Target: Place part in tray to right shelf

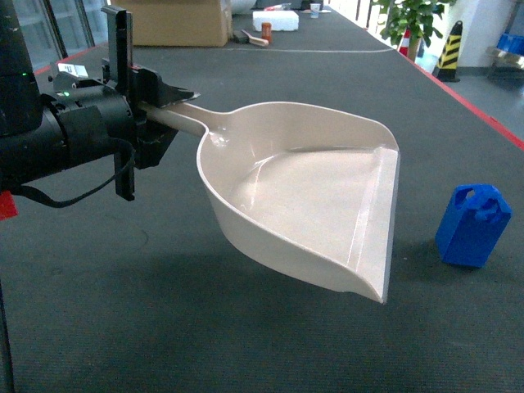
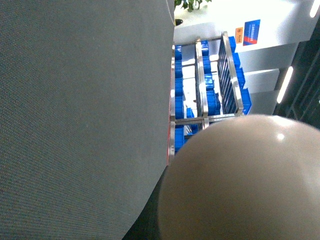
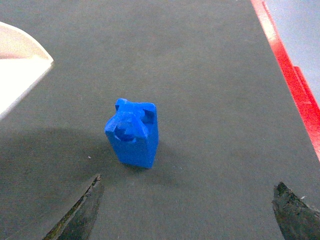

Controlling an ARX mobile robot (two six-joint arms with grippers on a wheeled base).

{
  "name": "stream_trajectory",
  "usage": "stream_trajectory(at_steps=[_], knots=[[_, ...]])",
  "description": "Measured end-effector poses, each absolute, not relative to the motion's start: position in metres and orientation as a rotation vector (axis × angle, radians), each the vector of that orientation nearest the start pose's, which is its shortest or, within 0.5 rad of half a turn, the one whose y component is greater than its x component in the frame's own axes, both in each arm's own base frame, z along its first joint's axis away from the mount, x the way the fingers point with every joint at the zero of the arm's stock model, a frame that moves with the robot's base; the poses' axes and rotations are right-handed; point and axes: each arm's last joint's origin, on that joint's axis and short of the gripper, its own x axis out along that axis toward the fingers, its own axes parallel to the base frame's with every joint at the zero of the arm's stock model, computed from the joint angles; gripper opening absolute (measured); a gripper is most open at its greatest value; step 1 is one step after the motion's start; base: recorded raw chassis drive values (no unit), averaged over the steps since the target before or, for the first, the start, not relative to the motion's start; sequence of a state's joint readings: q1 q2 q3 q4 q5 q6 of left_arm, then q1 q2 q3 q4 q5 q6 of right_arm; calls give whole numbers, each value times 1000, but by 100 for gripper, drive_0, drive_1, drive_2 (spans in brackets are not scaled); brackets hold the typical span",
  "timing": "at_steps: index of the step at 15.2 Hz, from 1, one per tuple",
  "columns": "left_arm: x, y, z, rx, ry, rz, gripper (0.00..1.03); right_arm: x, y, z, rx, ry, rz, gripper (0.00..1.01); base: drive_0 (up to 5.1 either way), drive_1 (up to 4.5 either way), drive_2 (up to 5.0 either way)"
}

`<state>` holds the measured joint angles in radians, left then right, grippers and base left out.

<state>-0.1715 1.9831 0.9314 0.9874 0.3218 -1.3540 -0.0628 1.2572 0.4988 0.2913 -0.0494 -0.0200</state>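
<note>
The beige tray [image 1: 303,196] hangs tilted above the dark mat, its long handle clamped in my left gripper [image 1: 168,116], which is shut on it. From the left wrist, only the tray's rounded underside [image 2: 245,180] shows, and the jaws are hidden. The blue part [image 1: 473,225] stands on the mat to the right of the tray's front lip, apart from it. My right gripper [image 3: 190,212] is open wide, and the part [image 3: 132,132] sits ahead of it, nearer the left fingertip [image 3: 82,212]. A stainless steel shelf [image 2: 205,75] with blue crates stands beyond the table edge.
A red stripe [image 3: 292,85] marks the table's right edge. At the far end lie a cardboard box [image 1: 176,20] and a white box [image 1: 274,20]. Off to the right are a potted plant [image 1: 413,20] and a yellow-black post [image 1: 449,49].
</note>
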Motion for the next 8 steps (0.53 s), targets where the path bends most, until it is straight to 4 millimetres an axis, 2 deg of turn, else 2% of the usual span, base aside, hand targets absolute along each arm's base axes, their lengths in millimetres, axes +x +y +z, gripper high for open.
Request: stream_trajectory(at_steps=[3,7,8], knots=[[387,-76,156,-1329,386,-370,17,306,-2,178,-40,568,52,98,0,0,0],[387,-76,156,-1329,386,-370,17,358,11,165,-71,652,50,98,0,0,0],[387,-76,156,-1329,386,-370,17,366,13,161,-64,663,50,98,0,0,0]])
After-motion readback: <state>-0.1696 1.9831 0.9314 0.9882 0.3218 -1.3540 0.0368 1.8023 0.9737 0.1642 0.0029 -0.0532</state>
